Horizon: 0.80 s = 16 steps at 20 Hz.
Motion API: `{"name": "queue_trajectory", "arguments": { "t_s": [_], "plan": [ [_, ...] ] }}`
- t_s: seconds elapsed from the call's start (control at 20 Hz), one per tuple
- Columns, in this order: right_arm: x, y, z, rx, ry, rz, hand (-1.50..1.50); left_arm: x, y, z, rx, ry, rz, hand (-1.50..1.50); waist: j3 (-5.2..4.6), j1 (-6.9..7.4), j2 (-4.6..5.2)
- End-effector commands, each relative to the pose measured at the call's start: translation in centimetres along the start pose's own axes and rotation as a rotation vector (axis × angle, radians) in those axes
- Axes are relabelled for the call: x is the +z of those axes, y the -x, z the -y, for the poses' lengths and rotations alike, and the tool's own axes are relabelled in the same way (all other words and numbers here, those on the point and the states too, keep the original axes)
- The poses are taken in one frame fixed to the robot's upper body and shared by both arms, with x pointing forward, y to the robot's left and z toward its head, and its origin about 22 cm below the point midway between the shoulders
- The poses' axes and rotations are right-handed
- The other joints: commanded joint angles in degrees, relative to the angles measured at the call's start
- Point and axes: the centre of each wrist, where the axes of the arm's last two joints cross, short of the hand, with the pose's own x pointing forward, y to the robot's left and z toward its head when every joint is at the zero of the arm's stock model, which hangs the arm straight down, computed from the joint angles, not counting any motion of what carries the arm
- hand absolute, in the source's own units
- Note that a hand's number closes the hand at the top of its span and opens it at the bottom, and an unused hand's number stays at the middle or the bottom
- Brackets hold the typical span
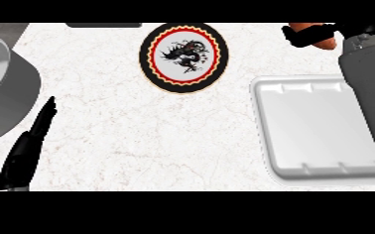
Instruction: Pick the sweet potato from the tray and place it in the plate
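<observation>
Beyond white tray (311,129), right hand (311,33) clasps sweet potato (316,35); plate (183,57) apart.

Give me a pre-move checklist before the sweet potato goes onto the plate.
1. Sweet potato held by right robot hand: ok, fingers curl round it.
2. Sweet potato clear of tray: ok, it sits beyond the tray's far edge.
3. Plate unobstructed: ok, nothing lies on it.
4. Sweet potato over plate: not ok, it is off to the plate's right.
5. Left robot hand out of the path: ok, at the lower left, fingers straight.
</observation>
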Motion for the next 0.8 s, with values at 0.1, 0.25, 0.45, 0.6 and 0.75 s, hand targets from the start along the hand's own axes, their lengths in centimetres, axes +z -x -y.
{"name": "queue_trajectory", "arguments": {
  "t_s": [0.1,0.25,0.45,0.6,0.75],
  "plan": [
    [-2.1,-7.4,-1.8,-0.081,-0.055,0.064,1.5,0.1,0.5,0.3,0.007,0.008,0.009,0.0,0.01,1.04,0.34],
    [-2.9,-10.4,-4.5,-0.117,-0.038,0.058,1.5,-0.2,-0.8,0.2,0.012,0.023,0.032,0.0,0.04,1.6,0.45],
    [-3.1,-13.8,-7.5,-0.137,-0.109,0.02,1.5,-1.0,-1.0,-0.4,-0.003,-0.001,0.015,0.0,0.02,1.29,0.47],
    [-5.7,-16.2,-7.0,-0.134,-0.157,-0.011,1.5,0.1,-0.1,1.4,-0.003,0.027,0.013,0.0,0.0,2.25,0.73],
    [-5.6,-16.6,-9.3,-0.12,-0.235,-0.017,1.5,-2.1,-1.3,0.5,0.01,0.013,0.021,0.0,0.0,1.83,0.84]
  ]
}}
